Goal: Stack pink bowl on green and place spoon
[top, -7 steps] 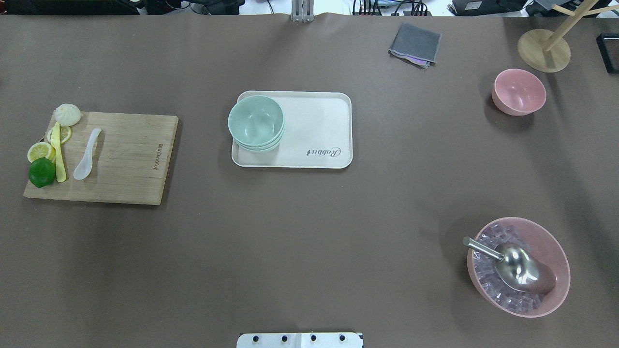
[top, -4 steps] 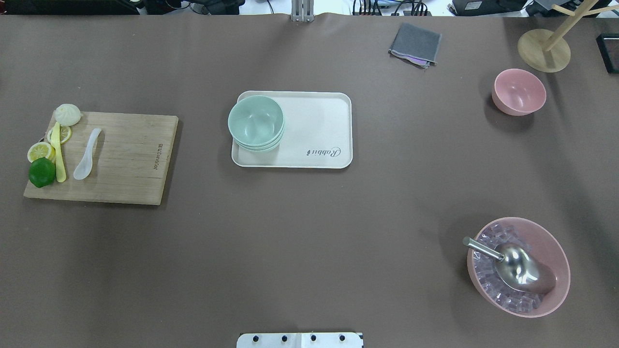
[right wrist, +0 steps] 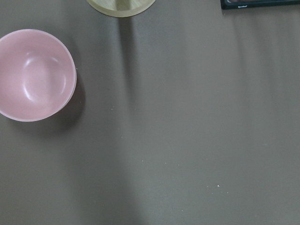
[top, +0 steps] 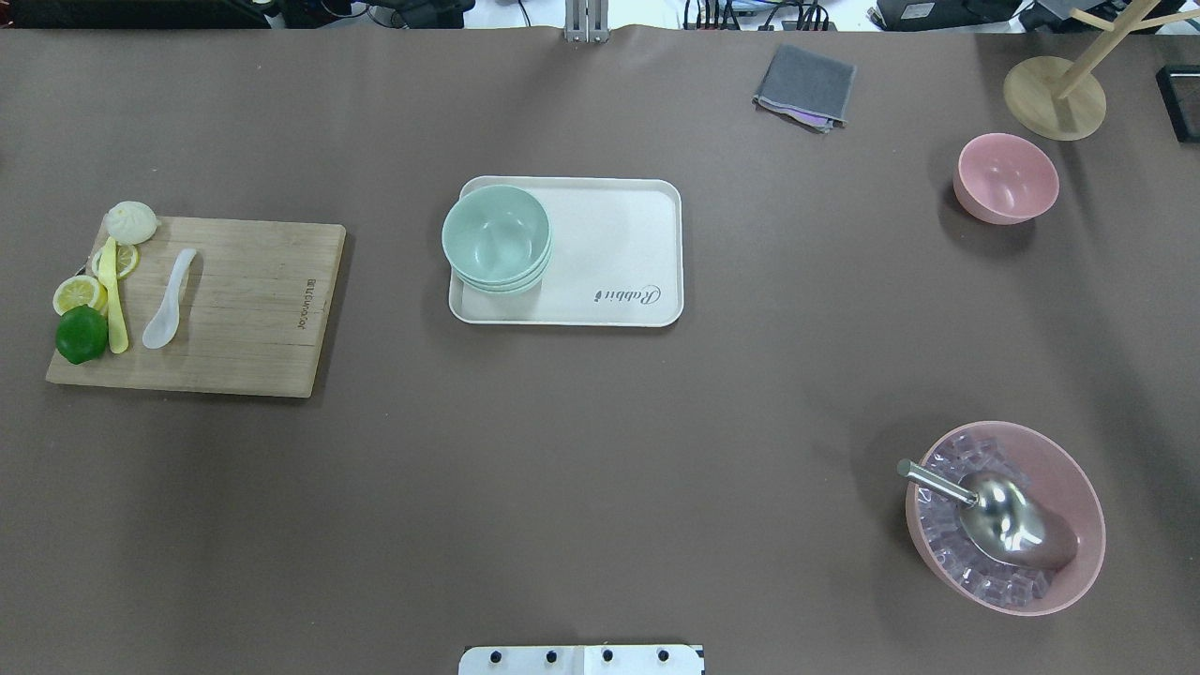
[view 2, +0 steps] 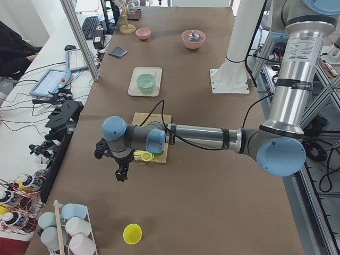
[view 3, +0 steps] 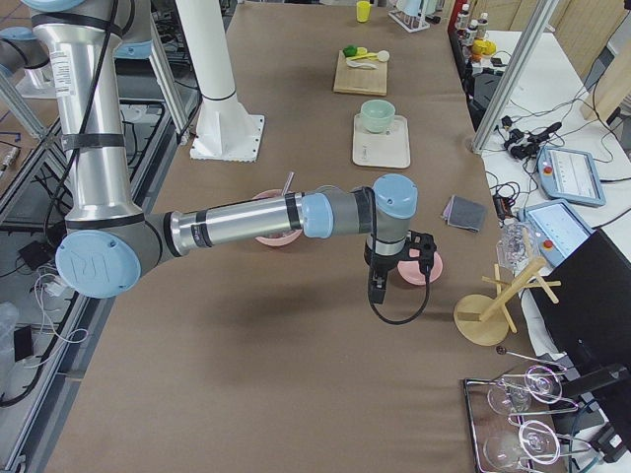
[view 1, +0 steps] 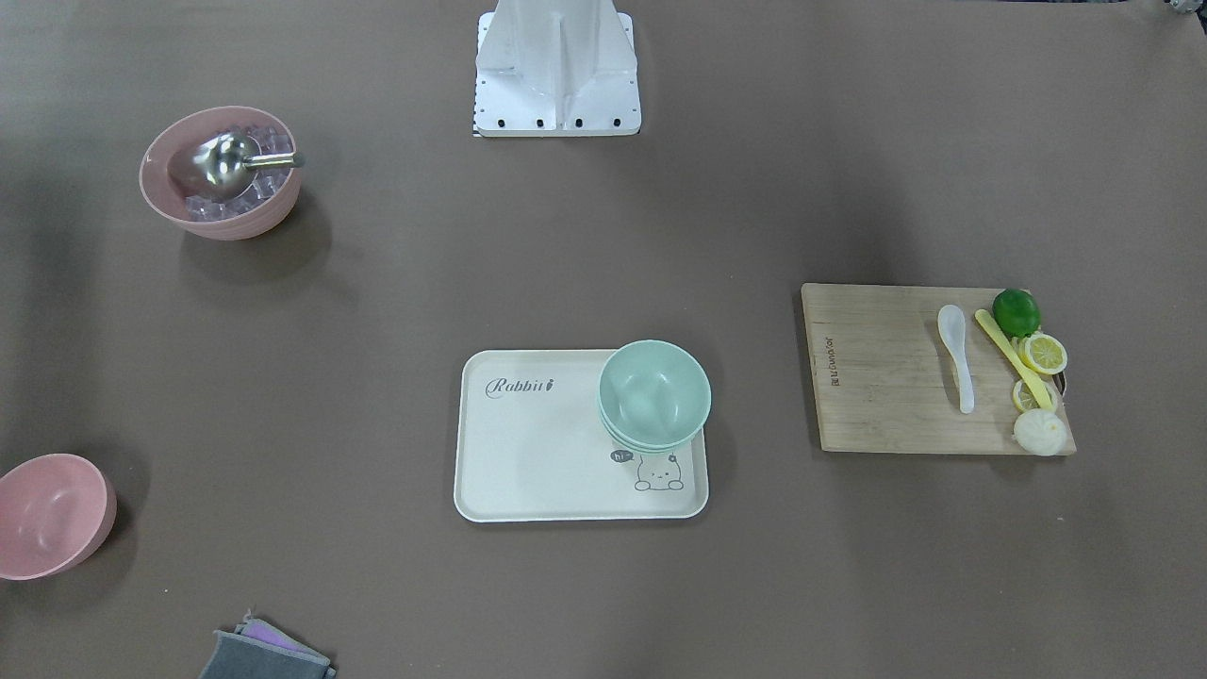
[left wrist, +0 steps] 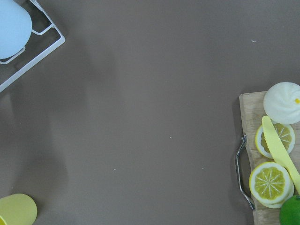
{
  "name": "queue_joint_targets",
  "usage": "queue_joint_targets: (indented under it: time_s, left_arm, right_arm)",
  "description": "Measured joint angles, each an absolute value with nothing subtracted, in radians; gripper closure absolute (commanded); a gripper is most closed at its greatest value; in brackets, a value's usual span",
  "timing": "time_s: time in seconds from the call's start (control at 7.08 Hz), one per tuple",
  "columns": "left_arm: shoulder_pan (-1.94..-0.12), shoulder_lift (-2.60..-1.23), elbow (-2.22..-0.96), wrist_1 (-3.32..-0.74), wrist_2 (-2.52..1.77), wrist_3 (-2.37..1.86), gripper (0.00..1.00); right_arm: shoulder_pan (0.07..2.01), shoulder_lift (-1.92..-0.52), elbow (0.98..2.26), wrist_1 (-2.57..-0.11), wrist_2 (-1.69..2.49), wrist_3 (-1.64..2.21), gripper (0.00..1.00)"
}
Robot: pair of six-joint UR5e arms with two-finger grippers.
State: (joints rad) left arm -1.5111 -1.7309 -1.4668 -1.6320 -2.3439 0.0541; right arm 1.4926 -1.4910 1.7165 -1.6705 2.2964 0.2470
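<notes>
The empty pink bowl (top: 1006, 177) stands alone at the table's far right, and fills the upper left of the right wrist view (right wrist: 35, 75). The green bowls (top: 496, 236) sit nested on the left end of a cream tray (top: 619, 253). On a wooden cutting board (top: 253, 309) at the left lies the white spoon (top: 169, 300). Only the side views show the grippers. The left gripper (view 2: 121, 174) hangs beyond the board's outer end. The right gripper (view 3: 376, 293) hangs beside the pink bowl (view 3: 426, 268). I cannot tell whether either is open or shut.
A large pink bowl of clear cubes (top: 1008, 516) with a steel scoop sits near right. A grey cloth (top: 806, 86) and a wooden stand (top: 1055, 94) lie at the far edge. A lime, lemon slices, a bun and a yellow utensil (top: 114, 300) share the board.
</notes>
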Motion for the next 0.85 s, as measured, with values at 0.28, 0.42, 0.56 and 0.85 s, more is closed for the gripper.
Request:
queue_joint_targets:
  time_s: [0.28,0.42,0.56,0.85]
  left_arm:
    - [-1.507,-1.731,-1.467,-1.632,-2.344,0.055,0.02]
    - [-1.506,-1.733,-1.47,-1.632,-2.343,0.054,0.02]
    - [-1.503,-1.736,-1.474,-1.631,-2.344,0.053,0.02]
    - [-1.492,-1.749,-1.479,-1.651,-2.344,0.051,0.02]
  right_arm:
    - [1.493,-1.49,1.717,-1.67,2.298,0.247,0.0]
    - [1.493,-1.49,1.716,-1.671,2.302,0.247,0.0]
    - [1.493,-1.49,1.716,-1.671,2.303,0.247,0.0]
    - [1.492,-1.488,1.716,-1.671,2.304,0.247,0.0]
